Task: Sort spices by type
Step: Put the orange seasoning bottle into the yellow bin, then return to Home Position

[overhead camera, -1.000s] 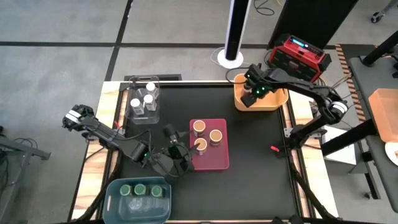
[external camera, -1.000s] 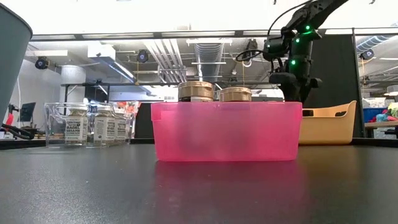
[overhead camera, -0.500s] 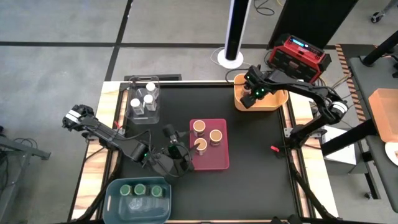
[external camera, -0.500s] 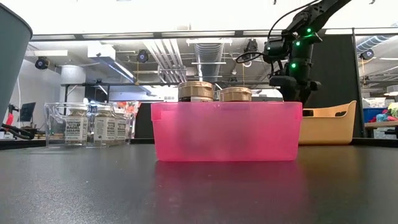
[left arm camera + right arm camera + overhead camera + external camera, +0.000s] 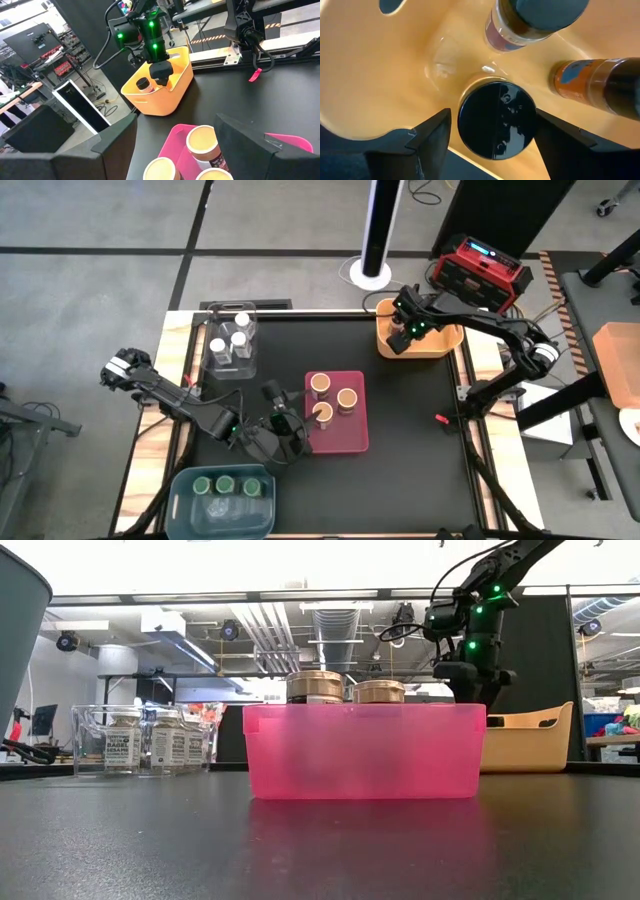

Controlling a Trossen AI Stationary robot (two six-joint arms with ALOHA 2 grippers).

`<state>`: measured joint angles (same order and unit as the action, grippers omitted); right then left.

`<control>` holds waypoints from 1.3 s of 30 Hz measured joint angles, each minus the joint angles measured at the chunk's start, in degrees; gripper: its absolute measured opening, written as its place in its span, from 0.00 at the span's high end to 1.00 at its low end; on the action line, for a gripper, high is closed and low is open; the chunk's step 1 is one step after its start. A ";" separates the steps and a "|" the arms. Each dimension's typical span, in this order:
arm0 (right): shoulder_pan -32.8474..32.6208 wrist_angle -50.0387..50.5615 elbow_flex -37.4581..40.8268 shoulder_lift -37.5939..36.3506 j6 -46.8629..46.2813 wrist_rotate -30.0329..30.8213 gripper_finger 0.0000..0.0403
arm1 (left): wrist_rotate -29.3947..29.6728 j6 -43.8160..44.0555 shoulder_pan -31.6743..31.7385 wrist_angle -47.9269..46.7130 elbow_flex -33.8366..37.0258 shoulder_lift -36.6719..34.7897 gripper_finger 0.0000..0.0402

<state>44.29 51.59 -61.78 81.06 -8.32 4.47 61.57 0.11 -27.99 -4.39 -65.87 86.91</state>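
Note:
My right gripper (image 5: 492, 137) (image 5: 405, 332) points down into the yellow bin (image 5: 432, 342) at the far right, open. Its fingers stand on either side of an upright black-lidded spice jar (image 5: 496, 120) that rests on the bin's floor. Two more dark-lidded jars (image 5: 535, 20) (image 5: 600, 87) are in that bin, both of them standing upright. My left gripper (image 5: 175, 150) (image 5: 285, 425) hangs open at the pink bin's (image 5: 340, 438) left side with nothing between its fingers. Three tan-lidded jars (image 5: 333, 398) stand in the pink bin.
A clear bin (image 5: 215, 365) with white-lidded jars stands at the far left. A teal bin (image 5: 185, 498) with green-lidded jars is at the near left. A small red object (image 5: 440, 419) lies right of the pink bin. A red device (image 5: 485, 265) stands beyond the table's far right corner.

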 joint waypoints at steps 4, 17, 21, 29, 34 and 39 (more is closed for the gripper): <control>0.00 1.24 -0.80 -0.01 -0.08 0.04 0.35 | 0.00 0.01 0.00 0.01 0.00 -0.02 0.38; -0.84 7.42 -11.75 -5.56 -1.13 0.20 0.42 | -0.01 -0.18 0.00 0.01 0.00 -0.02 0.38; -5.34 5.78 -11.74 -12.17 -1.65 0.18 0.45 | -0.01 -0.91 0.00 0.01 0.00 -0.02 0.38; -26.66 -10.12 -5.15 -25.59 -5.12 0.04 0.50 | -0.92 3.23 0.00 0.01 0.00 0.07 0.38; -40.68 -21.31 -0.68 -27.85 -5.19 6.14 0.54 | -5.91 6.38 0.00 0.27 0.00 0.15 0.38; -51.46 -24.48 0.42 -24.79 -4.70 20.74 0.58 | -8.20 6.98 0.02 0.76 0.00 0.15 0.38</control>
<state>-7.17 27.11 -61.36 56.26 -13.01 25.21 53.38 7.09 -27.97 -3.63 -65.87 87.07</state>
